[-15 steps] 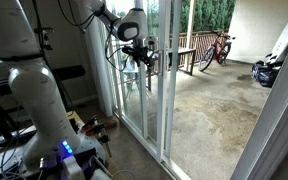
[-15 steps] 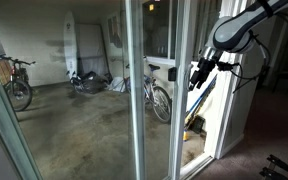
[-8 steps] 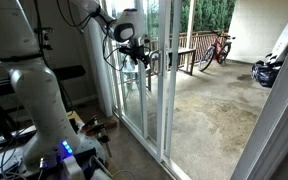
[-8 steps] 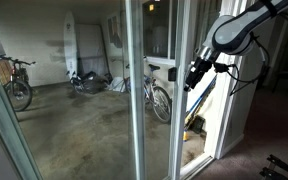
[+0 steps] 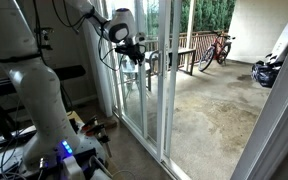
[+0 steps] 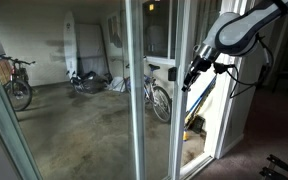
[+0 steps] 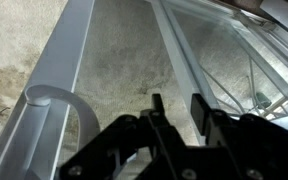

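Note:
My gripper [image 7: 176, 112] hangs close to a white sliding glass door [image 5: 156, 95] [image 6: 134, 110], at about handle height. In the wrist view its two black fingers [image 7: 197, 108] stand a narrow gap apart, with a white frame bar [image 7: 177, 50] showing behind the gap. I see nothing held between them. A curved white door handle [image 7: 56, 98] sits just to the left of the fingers, apart from them. In both exterior views the gripper [image 5: 134, 52] [image 6: 192, 76] is beside the door's upright frame.
The robot's white base [image 5: 45, 151] stands indoors with cables [image 5: 89, 128] beside it. Beyond the glass lies a concrete patio with bicycles [image 5: 216, 47] [image 6: 16, 85] [image 6: 160, 98], a surfboard [image 6: 70, 55] and a wooden railing [image 5: 184, 52].
The gripper has shifted a little to the left in both exterior views. The door itself has not moved.

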You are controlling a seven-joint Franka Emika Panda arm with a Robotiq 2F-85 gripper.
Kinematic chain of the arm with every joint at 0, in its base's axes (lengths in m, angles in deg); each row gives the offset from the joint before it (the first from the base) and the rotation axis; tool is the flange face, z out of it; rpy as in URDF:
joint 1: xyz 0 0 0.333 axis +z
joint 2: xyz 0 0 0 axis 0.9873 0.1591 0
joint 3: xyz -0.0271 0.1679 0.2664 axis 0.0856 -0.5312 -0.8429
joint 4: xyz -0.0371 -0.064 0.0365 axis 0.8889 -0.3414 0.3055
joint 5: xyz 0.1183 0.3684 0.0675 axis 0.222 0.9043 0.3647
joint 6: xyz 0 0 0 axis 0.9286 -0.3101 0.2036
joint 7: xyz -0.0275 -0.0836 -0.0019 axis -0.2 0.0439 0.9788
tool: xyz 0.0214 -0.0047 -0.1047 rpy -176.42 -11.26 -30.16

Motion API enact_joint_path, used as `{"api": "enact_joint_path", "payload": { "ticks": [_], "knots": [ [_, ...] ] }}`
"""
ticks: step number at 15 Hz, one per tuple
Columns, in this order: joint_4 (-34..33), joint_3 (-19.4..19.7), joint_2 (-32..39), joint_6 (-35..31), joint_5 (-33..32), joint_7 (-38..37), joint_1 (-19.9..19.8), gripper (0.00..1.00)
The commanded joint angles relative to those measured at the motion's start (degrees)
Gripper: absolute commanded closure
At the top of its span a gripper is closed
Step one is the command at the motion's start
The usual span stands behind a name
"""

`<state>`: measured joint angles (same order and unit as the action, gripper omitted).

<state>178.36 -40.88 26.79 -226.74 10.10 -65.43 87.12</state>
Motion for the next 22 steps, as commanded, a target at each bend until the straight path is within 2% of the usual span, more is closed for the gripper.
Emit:
{"api": "enact_joint_path", "payload": {
  "ticks": [1,5,9,16,22],
  "knots": [
    [3.46,-0.04,-2.27,-5.63,-3.96,-3.03,0.57,0.93],
    [4.36,-0.21,-2.25,-9.87,-9.71,-7.19,-0.14,0.99],
    [4.80,-1.22,-2.22,-13.46,-18.13,-14.02,-2.98,0.94],
    [4.24,-1.58,-3.01,-13.66,-32.50,-26.31,-8.44,0.95],
    [4.36,-1.88,-3.17,-13.53,-39.41,-33.47,-9.97,0.95]
  ]
}}
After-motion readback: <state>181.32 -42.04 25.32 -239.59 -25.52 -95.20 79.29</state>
